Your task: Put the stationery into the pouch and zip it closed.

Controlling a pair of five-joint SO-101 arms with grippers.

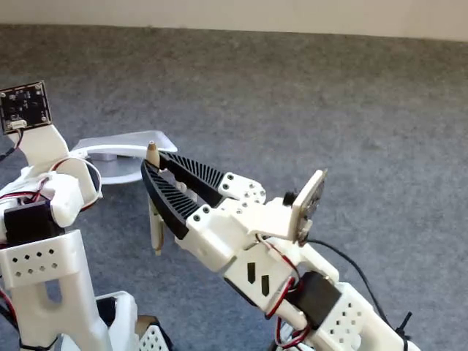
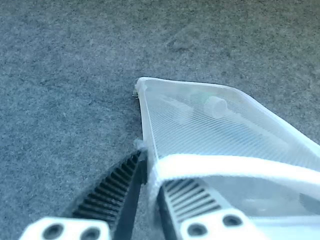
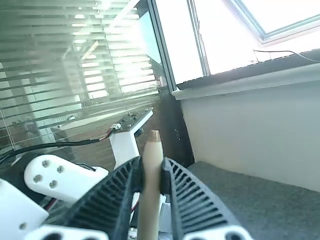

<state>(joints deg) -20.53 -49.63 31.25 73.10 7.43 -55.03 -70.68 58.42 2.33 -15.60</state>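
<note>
A: Pouch (image 2: pixel 215 125) position, how is it described?
B: It is held over the grey table (image 1: pixel 329 95), its edge being pinched by the closed left end effector (image 2: pixel 150 169). Some items are seen inside.
A: And the right arm?
B: It is raised beside the pouch; a beige pencil (image 1: pixel 155 234) is gripped upright by the right end effector (image 1: pixel 153 162).

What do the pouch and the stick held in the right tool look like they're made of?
The pouch looks like soft translucent plastic with a fine ribbed mesh texture, slightly glossy; items inside show through it, and a white band edges it. The stick looks like bare wood, matte pale tan with a browner tip, though painted plastic is possible.
</note>
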